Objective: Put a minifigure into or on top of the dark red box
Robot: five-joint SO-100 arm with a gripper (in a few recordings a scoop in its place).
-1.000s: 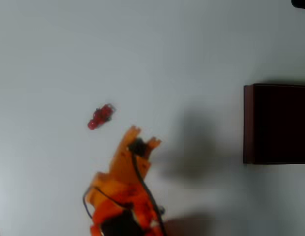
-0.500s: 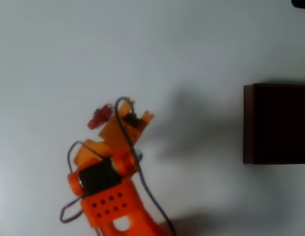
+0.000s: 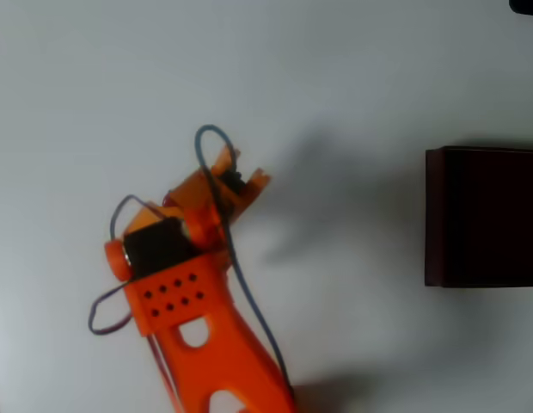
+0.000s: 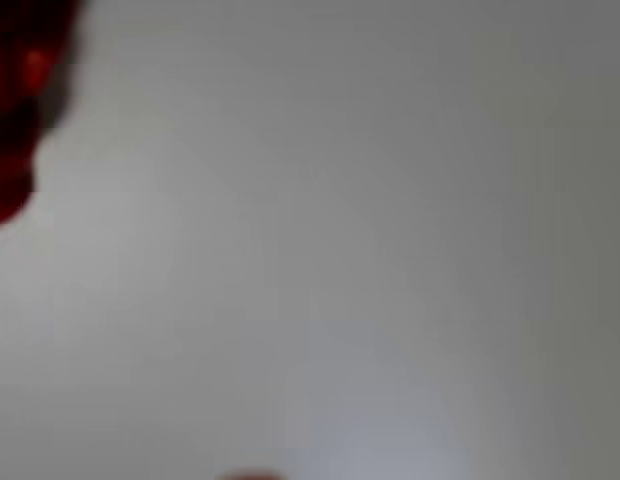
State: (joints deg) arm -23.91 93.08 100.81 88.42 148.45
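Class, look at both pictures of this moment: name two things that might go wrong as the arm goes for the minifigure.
1. In the overhead view the gripper covers the toy's spot, so aim cannot be checked.
2. In the wrist view the minifigure sits blurred at the far left edge, so the fingers may close beside it or knock it away, further from the dark red box.

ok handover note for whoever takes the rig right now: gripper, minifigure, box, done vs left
Gripper: over the table's left half in the overhead view, above where the minifigure lies; part open.
Minifigure: a blurred red shape at the wrist view's upper left edge, very close to the camera. It is not gripped yet.
Dark red box: at the overhead view's right edge, well apart from the arm, inside too dark to read.
Done: arm brought to the figure.
Left: grasp it, lift, carry right, set it in or on the box.
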